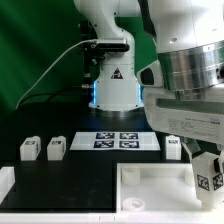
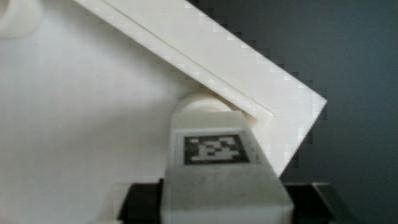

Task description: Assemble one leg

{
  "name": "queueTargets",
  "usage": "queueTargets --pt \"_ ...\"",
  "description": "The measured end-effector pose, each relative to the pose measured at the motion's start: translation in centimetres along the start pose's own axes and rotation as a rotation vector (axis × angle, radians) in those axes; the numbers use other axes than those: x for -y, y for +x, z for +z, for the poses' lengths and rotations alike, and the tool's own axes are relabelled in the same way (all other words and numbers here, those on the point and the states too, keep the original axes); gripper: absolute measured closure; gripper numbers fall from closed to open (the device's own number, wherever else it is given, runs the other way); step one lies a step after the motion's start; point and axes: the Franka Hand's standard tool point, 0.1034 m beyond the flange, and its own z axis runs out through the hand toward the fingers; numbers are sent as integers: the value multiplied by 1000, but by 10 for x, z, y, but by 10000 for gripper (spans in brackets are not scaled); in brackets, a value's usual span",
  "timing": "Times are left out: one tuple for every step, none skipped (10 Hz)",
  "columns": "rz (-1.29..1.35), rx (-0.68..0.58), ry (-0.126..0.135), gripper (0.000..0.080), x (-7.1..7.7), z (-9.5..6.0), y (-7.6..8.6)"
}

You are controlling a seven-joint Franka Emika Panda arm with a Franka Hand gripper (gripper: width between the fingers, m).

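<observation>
My gripper (image 2: pixel 222 203) is shut on a leg (image 2: pixel 215 145), a stubby white block with a black-and-white marker facing the wrist camera. A black finger (image 2: pixel 146 200) shows on each side of it. The leg's rounded far end sits at the inside of a corner of the white tray-like tabletop (image 2: pixel 107 90), against its raised rim. In the exterior view the gripper (image 1: pixel 207 168) hangs at the right with the leg (image 1: pixel 207 181) over the tabletop's (image 1: pixel 150 195) right end. Two more legs (image 1: pixel 30 149) (image 1: pixel 56 149) stand at the left, and one more (image 1: pixel 175 148) at the right.
The marker board (image 1: pixel 115 140) lies behind the tabletop in front of the robot base (image 1: pixel 110 85). A white block (image 1: pixel 5 185) sits at the exterior view's left edge. The table is black and the backdrop is green.
</observation>
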Motion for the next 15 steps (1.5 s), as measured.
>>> queueTargets --pt "182 -7 8 504 0 1 -5" --pt "327 -7 15 504 3 3 -12" --pt "443 0 27 504 6 4 -16" --pt "579 6 45 504 8 5 -16" --pt "602 7 46 504 9 5 -16" --pt "587 7 46 399 9 5 -17" --pt "578 7 46 399 9 5 -17" --pt "529 6 46 261 9 5 -17" --pt "528 6 46 185 8 6 -17" --pt "394 -2 45 185 6 5 -10" --pt "169 -11 20 156 3 4 -4" --pt "31 -19 0 151 4 3 -4" --pt "-96 -20 0 151 4 4 -5" --pt "-203 -20 -2 151 4 4 -4" --pt "-243 -20 -2 151 4 4 -4"
